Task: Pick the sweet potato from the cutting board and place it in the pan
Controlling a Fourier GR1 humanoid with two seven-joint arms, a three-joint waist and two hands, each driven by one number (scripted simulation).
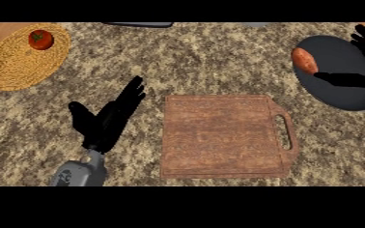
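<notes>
The orange sweet potato [305,60] lies inside the dark round pan [341,99], against its left rim at the counter's right edge. My right hand [343,79] shows only partly at the right border over the pan, with straight black fingers just right of the sweet potato and not curled round it. The wooden cutting board [224,135] sits in the middle with nothing on it, its handle slot on the right. Left of the board, my left hand [107,121] rests open, fingers pointing up and right.
A red tomato [40,39] sits on a woven straw mat [25,65] at the far left. A dark object [140,24] pokes in at the counter's back edge. Speckled counter lies between board, mat and pan.
</notes>
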